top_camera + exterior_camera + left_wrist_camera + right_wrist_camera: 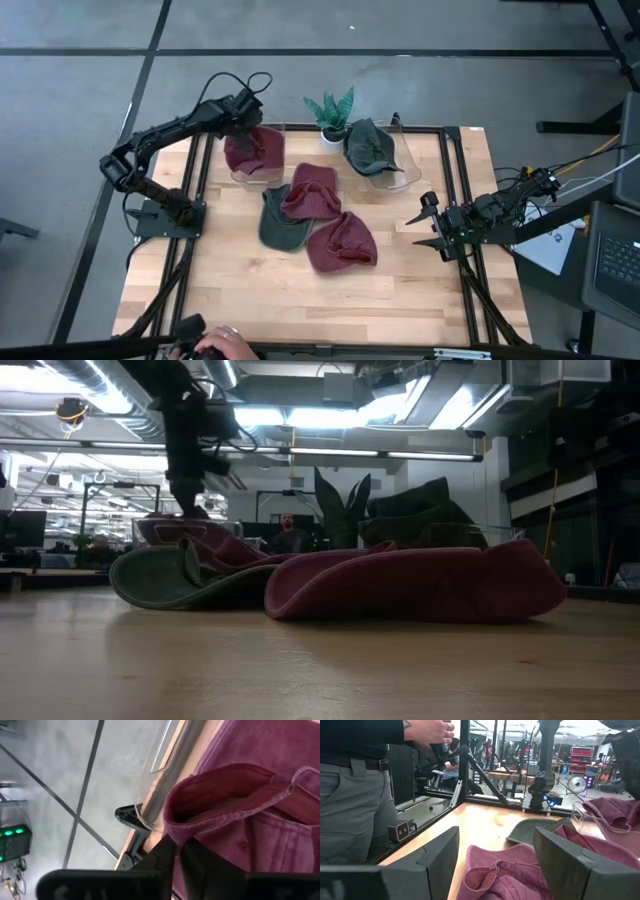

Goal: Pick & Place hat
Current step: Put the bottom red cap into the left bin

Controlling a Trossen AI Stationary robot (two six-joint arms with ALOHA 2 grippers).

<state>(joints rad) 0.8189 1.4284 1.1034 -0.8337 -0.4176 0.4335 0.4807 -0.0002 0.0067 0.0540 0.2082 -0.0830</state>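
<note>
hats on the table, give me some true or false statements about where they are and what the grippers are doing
1. The left gripper is shut on the maroon hat in the left bin. True.
2. The right gripper holds a green hat. False: it is open and empty, at the table's right edge.
3. A green hat lies in the right bin. True.
4. Only one maroon hat lies loose on the table. False: two do, an upper one and a lower one.
5. The plant stands between the two bins. True.
</note>
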